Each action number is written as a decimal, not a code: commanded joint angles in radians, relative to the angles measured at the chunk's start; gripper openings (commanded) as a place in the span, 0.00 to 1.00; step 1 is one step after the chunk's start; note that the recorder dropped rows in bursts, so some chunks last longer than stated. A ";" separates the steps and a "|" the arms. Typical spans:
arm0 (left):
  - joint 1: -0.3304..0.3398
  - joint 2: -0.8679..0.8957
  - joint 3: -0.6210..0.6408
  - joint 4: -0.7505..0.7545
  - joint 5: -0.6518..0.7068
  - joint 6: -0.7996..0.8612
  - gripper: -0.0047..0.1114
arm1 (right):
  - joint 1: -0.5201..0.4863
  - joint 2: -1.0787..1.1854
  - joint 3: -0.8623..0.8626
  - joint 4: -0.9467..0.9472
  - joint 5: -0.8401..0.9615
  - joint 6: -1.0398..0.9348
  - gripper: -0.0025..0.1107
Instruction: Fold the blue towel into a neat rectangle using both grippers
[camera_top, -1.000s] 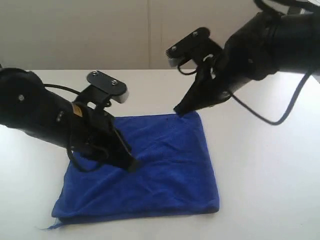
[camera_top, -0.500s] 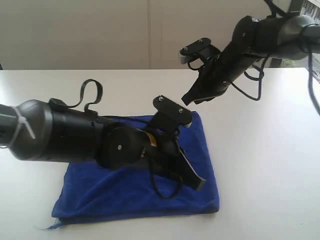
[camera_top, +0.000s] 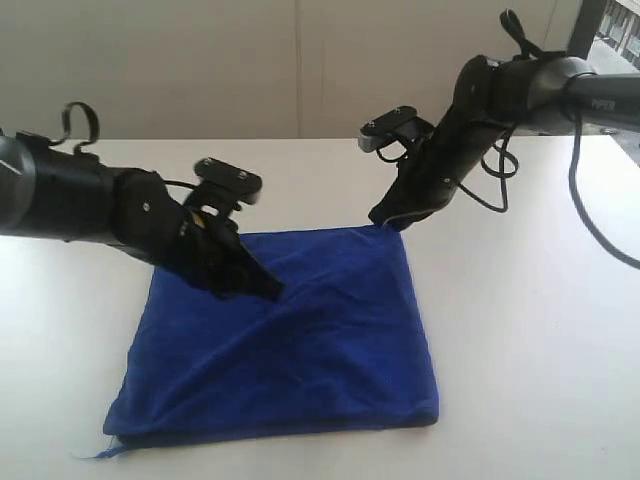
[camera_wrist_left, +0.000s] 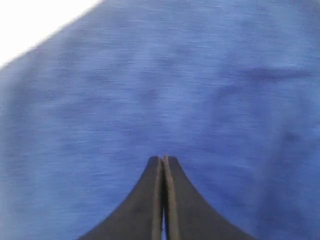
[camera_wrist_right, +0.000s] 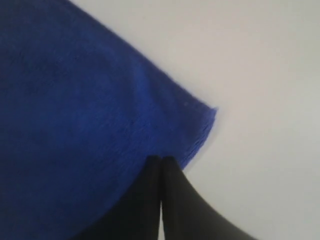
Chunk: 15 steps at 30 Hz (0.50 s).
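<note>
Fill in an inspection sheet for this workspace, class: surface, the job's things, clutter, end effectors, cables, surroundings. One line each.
Surface: white table, plain, no marks seen.
Job's things: blue towel lying flat on the table, roughly rectangular, lightly creased; a small frayed bit sticks out at its near left corner.
Clutter: nothing seen.
End effectors: left end effector shut, tip down on the middle of the towel, no cloth pinched between the jaws; right end effector shut, tip at the towel's far right corner.
Cables: right arm's cable hangs in a loop above the table; left arm's cable loop stands up from the arm, clear of the towel.
Surroundings: pale wall behind the table.
</note>
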<state>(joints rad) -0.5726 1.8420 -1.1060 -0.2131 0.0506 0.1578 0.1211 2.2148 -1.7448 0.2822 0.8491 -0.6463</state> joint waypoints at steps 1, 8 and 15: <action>0.109 0.037 -0.061 0.047 0.061 0.004 0.04 | -0.010 -0.038 0.010 0.009 0.121 -0.003 0.02; 0.153 0.121 -0.187 0.133 0.149 0.007 0.04 | -0.010 -0.214 0.176 0.112 0.130 -0.016 0.02; 0.157 0.171 -0.243 0.165 0.190 0.007 0.04 | 0.061 -0.348 0.445 0.157 0.011 -0.041 0.02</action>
<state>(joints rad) -0.4195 2.0085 -1.3358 -0.0609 0.2120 0.1620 0.1531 1.8996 -1.3912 0.4314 0.9138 -0.6793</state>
